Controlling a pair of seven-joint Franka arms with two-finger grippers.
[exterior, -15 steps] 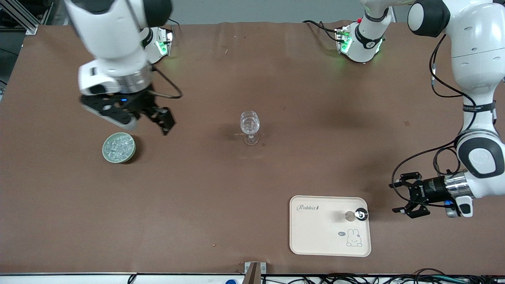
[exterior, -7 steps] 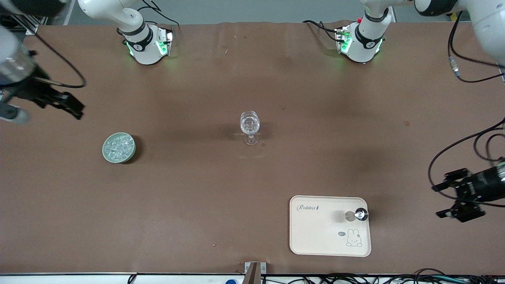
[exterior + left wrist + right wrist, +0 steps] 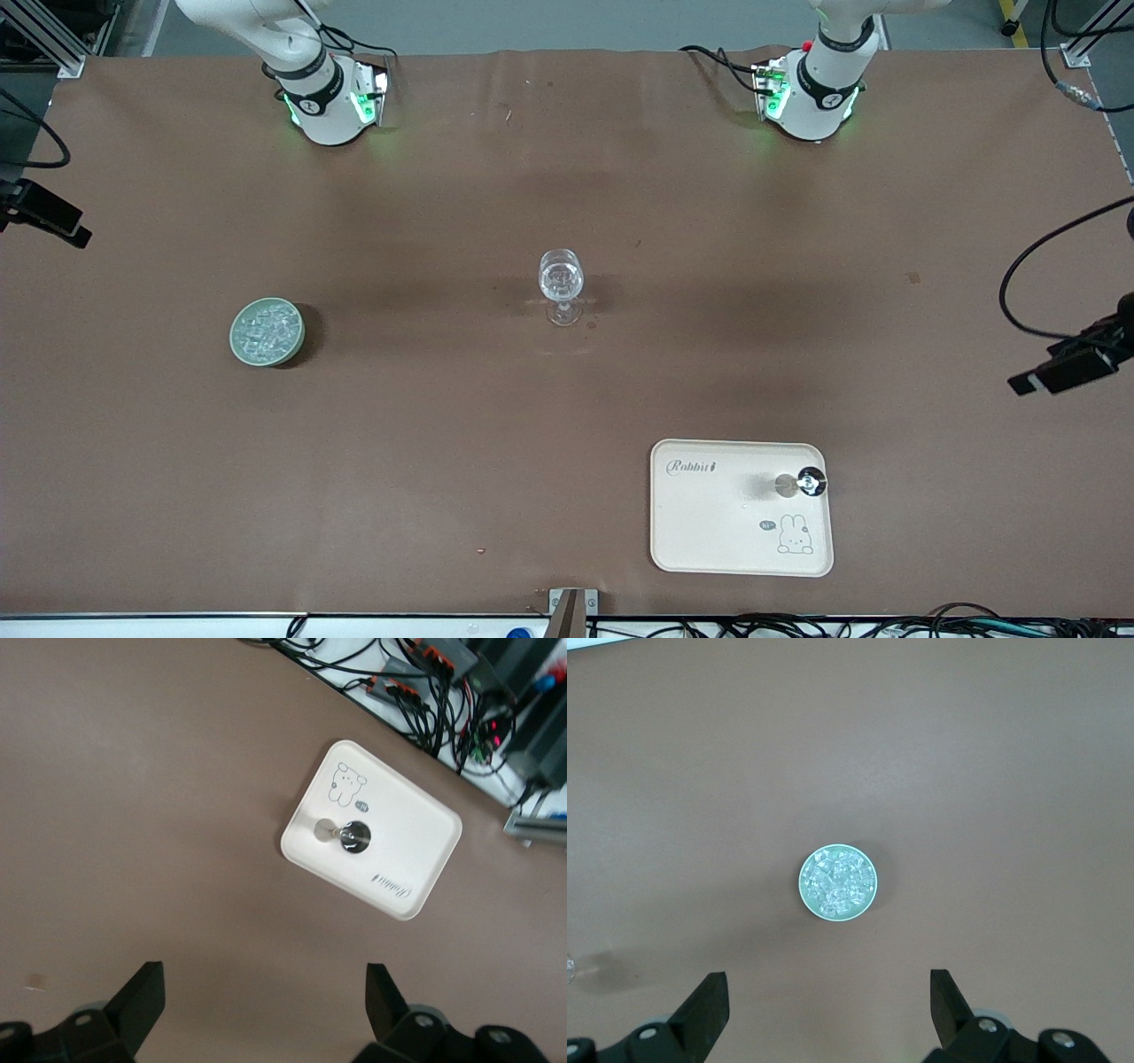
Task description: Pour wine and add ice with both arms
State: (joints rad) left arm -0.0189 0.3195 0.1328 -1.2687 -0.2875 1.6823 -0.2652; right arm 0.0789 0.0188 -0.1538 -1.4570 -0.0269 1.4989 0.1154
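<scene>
While both arms hang wide of the work, the brown table point(image 3: 496, 425) lies open between them, and this one is hard to call. The left arm point(image 3: 1067, 370) is up at its own end of the table. Its wrist view looks down with the jaws spread well apart and nothing between them. The right arm point(image 3: 44, 217) is out at the other end and high over the ice bowl, its jaws just as wide and just as bare. Down on the table, the cream tray point(image 3: 709, 532) with the rabbit print sits toward the left arm's end, nearer to the front camera than anything else. The green bowl point(image 3: 267, 331) sits toward the right arm's end, heaped with ice cubes. The wine glass point(image 3: 561, 285) stands upright in the middle, well apart from both. Something clear glints in its bowl, but whether that is ice, liquid or only the glass itself I cannot tell. Smallest of all is a dark-topped round vessel point(image 3: 809, 481), upright at the edge of the tray that lies toward the left arm. I take it for the wine container. As for the step in hand, I judge the scene fits two stages. The arms could be poised ahead of their reaches for vessel and ice, or drawn back with the glass already served. Either way, any reach from here would be a long descent, with the jaws lined up squarely on a small target.
</scene>
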